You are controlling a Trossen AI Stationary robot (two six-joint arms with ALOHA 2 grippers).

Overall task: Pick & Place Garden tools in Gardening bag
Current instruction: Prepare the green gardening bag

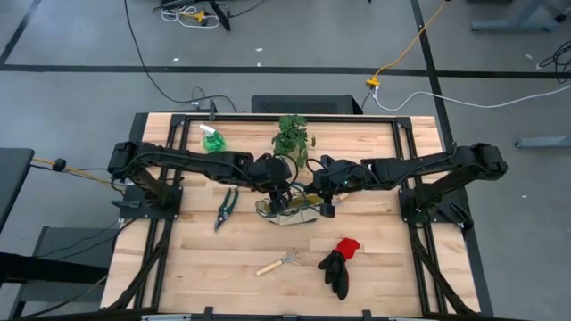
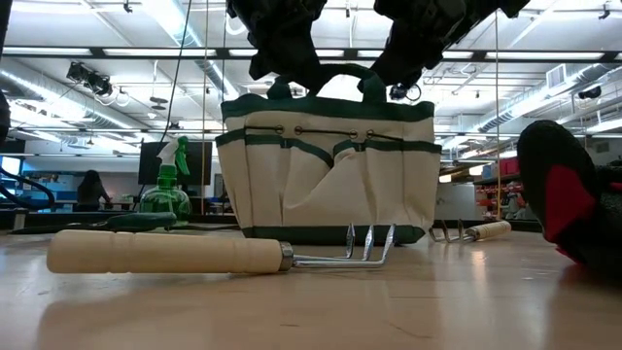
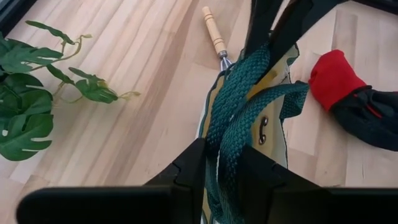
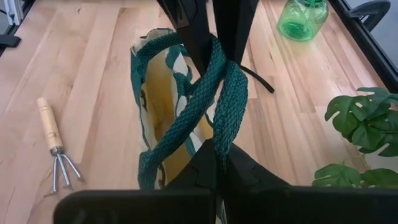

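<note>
The cream gardening bag (image 1: 293,212) with green trim stands upright on its base (image 2: 326,233) at mid-table. My left gripper (image 1: 282,198) and my right gripper (image 1: 326,201) hang over its mouth, the left still part open around green handle webbing and the right shut on it. The other garden tools lie loose on the table. A green spray bottle (image 1: 212,140) is at the far left and pruning shears (image 1: 226,208) lie left of the bag. One wooden-handled rake (image 1: 278,263) is toward the near edge and a second rake (image 2: 473,231) is beside the bag. Red-and-black gloves (image 1: 341,261) lie at the near right. My left gripper has the bag's green handle webbing (image 3: 229,146) between its two fingers (image 3: 193,171), coming slantwise down from the table's left. Two runs of webbing pass through the gap. The bag stays on the table below. My right gripper pinches a green handle strap (image 4: 222,140) between its shut fingers (image 4: 249,174), slanting down from the table's right. The strap runs up out of the bag's mouth (image 4: 161,106) and the bag's base rests on the table.
A leafy artificial plant (image 1: 292,135) stands just beyond the bag at the far edge. Black frame rails (image 1: 406,169) run along the table's left and right sides. Bare wood shows at the near left (image 1: 201,267).
</note>
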